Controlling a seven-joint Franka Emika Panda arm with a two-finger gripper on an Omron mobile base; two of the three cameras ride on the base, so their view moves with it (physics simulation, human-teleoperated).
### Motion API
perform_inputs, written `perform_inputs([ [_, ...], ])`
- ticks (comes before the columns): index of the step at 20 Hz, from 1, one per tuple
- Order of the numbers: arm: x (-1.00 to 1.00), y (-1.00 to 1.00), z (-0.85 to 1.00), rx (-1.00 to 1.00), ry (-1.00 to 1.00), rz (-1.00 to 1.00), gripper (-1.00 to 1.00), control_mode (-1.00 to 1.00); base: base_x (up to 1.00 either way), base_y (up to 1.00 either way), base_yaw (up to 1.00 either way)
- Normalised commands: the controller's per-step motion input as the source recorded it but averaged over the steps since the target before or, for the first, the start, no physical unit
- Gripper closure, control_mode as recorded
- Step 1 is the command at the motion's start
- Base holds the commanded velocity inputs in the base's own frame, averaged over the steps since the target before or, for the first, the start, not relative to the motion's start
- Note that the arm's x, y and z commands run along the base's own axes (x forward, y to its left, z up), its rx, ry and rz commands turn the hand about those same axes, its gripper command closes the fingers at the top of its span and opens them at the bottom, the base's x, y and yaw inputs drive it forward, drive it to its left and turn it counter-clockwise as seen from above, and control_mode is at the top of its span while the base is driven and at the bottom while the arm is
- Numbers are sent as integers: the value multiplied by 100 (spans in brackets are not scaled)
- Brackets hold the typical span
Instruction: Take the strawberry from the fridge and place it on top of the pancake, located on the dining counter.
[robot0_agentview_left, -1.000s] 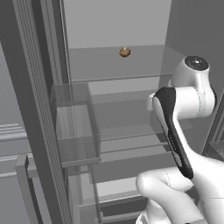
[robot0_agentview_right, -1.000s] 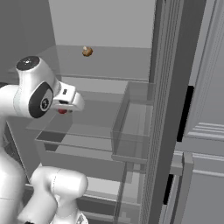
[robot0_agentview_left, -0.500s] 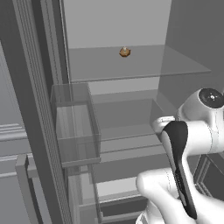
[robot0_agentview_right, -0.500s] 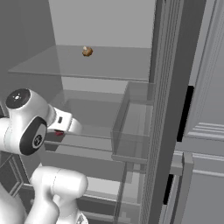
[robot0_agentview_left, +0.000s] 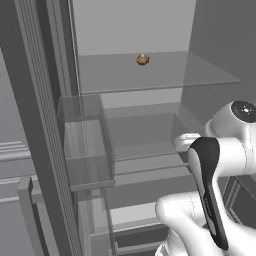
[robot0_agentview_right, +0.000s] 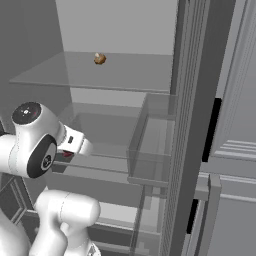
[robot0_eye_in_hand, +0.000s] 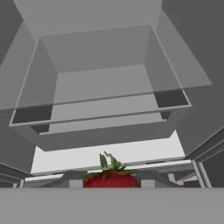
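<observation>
The strawberry (robot0_eye_in_hand: 111, 177), red with green leaves, sits at the bottom of the hand view with my gripper (robot0_eye_in_hand: 111, 183) shut on it. In the right base view a bit of red strawberry (robot0_agentview_right: 67, 154) peeks out under the white hand, and the gripper (robot0_agentview_right: 70, 150) hangs low in front of the fridge's lower glass shelf. The fridge (robot0_agentview_left: 150, 75) stands open, its glass shelves (robot0_agentview_right: 115, 80) bare apart from one small item. In the left base view the white hand (robot0_agentview_left: 186, 142) shows behind the dark forearm. The pancake and the dining counter are out of view.
A small tan-brown item (robot0_agentview_left: 142, 59) (robot0_agentview_right: 99, 58) lies on the upper glass shelf. A clear door bin (robot0_agentview_left: 85, 145) (robot0_agentview_right: 150, 145) juts from the open door. A clear drawer (robot0_eye_in_hand: 100, 87) lies ahead of the hand. Light-grey cabinet fronts (robot0_agentview_right: 235, 150) flank the fridge.
The arm has dropped from shelf height to a lower level in front of the fridge, carrying the strawberry with it. The brown item has not moved.
</observation>
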Motion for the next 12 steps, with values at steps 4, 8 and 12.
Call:
perform_inputs([
  [4,0,0,0,0,0,0,100,-100,0,0,0],
  [8,-9,0,0,0,0,0,100,100,-19,0,0],
  [12,0,0,0,0,0,0,100,100,-97,0,0],
])
